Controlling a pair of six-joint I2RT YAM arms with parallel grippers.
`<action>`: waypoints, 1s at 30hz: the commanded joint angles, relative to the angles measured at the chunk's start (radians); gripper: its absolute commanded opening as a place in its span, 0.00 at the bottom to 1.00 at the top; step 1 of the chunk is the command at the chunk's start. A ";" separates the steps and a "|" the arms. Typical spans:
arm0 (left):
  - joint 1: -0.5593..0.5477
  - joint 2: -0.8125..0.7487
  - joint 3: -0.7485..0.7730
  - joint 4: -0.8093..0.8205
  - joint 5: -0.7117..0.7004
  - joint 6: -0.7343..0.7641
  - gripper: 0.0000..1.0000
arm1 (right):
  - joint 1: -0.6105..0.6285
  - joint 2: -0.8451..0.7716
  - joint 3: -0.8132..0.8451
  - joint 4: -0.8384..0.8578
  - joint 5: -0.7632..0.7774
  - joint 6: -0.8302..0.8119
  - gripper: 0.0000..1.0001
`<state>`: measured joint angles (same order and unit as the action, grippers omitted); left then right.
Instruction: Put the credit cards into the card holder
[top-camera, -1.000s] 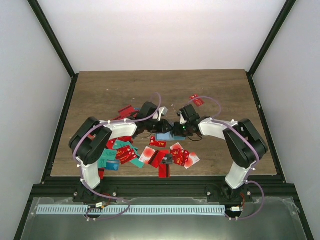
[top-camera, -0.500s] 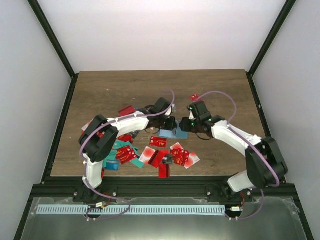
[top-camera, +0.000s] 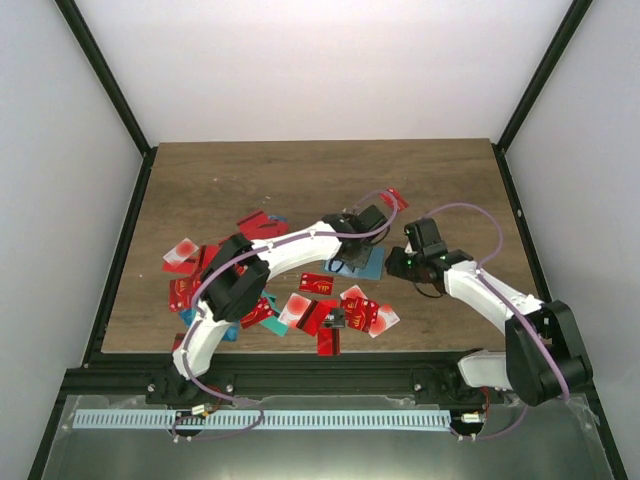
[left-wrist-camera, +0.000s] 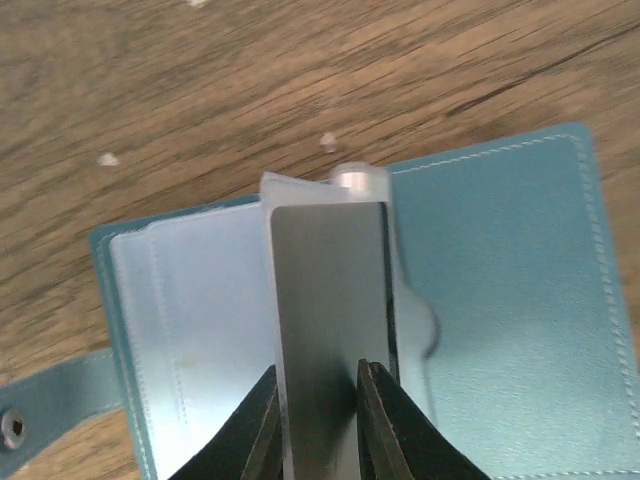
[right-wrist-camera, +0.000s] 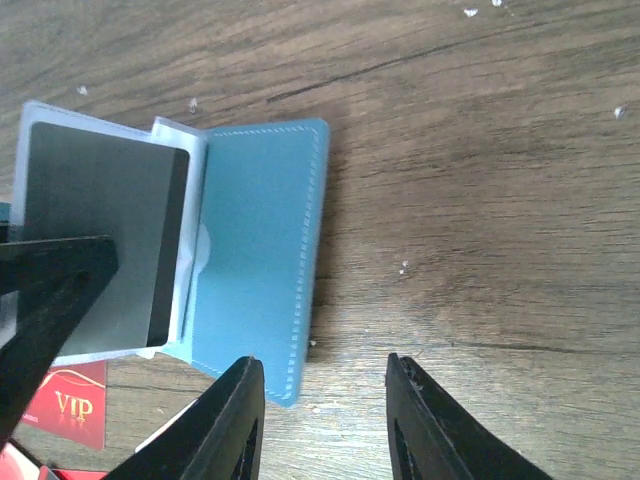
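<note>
Apparently for pocketing: found grey rectangular card (left-wrist-camera: 328, 290) pinched in left gripper (left-wrist-camera: 315, 385) over open teal folding card holder (left-wrist-camera: 500, 300), middle of wooden worktop (top-camera: 250, 180); noted right gripper (right-wrist-camera: 322, 368) agape, empty, just beside, ready to steady.

Card holder (right-wrist-camera: 262, 230): teal-blue outside w/ pale stitching, light-blue inner panels. Grey card (left-wrist-camera: 330, 300): plain, dark stripe along one long edge. Loose cards (top-camera: 318, 284): mostly red w/ pale marks, some teal. Worktop (top-camera: 230, 180): brown wood grain.
</note>
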<state>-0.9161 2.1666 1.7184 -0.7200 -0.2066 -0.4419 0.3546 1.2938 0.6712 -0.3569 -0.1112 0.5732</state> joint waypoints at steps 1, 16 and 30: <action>-0.016 0.066 0.083 -0.240 -0.220 -0.008 0.20 | -0.014 -0.029 0.009 0.015 -0.009 -0.005 0.36; 0.006 0.083 0.106 -0.369 -0.456 -0.066 0.21 | -0.015 0.003 0.022 0.043 -0.054 -0.010 0.32; -0.029 0.183 0.217 -0.356 -0.388 -0.089 0.32 | -0.025 -0.091 0.020 -0.017 0.013 -0.007 0.30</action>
<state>-0.9234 2.3203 1.8996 -1.0935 -0.6498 -0.5243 0.3470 1.2453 0.6716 -0.3481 -0.1307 0.5690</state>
